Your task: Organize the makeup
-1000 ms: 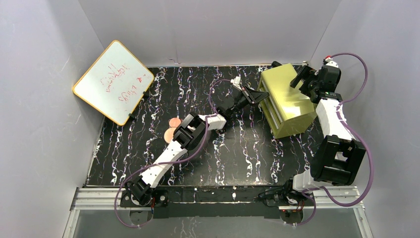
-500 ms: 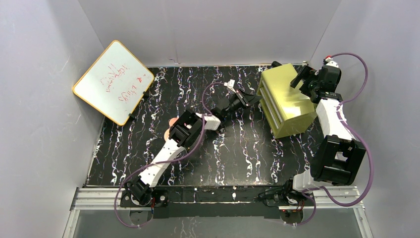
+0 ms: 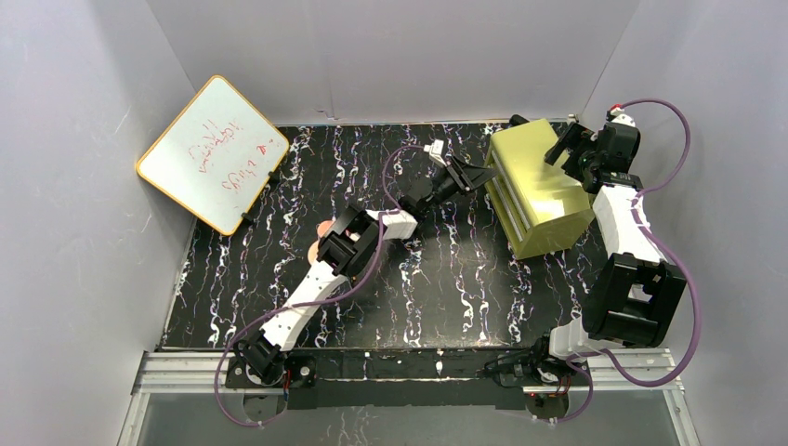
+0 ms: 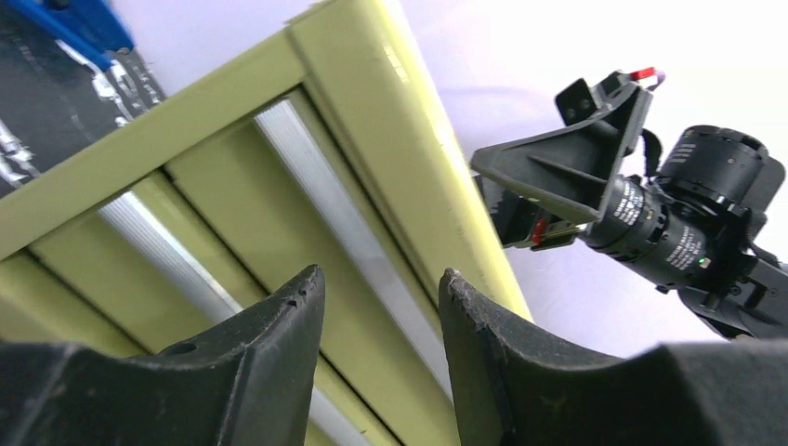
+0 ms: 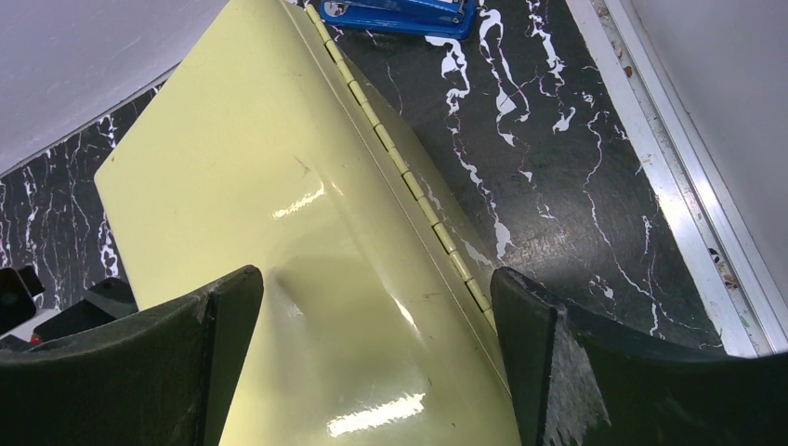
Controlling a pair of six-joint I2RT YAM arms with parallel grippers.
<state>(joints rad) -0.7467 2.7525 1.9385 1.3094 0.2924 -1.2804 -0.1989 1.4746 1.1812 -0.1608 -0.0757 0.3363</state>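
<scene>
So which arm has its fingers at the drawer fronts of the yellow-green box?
The left arm's fingers point at the box's silver-handled drawer fronts. The right arm's fingers instead straddle its hinged top from the far side.

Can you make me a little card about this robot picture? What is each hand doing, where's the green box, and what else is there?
Green box: far right side, drawers look shut
Left hand: open, empty, pointed at the box's drawer fronts
Right hand: open wide, above the box's top
Pink discs: mostly hidden by the left arm
Whiteboard: leaning at the far left
Blue stapler: behind the box
</scene>
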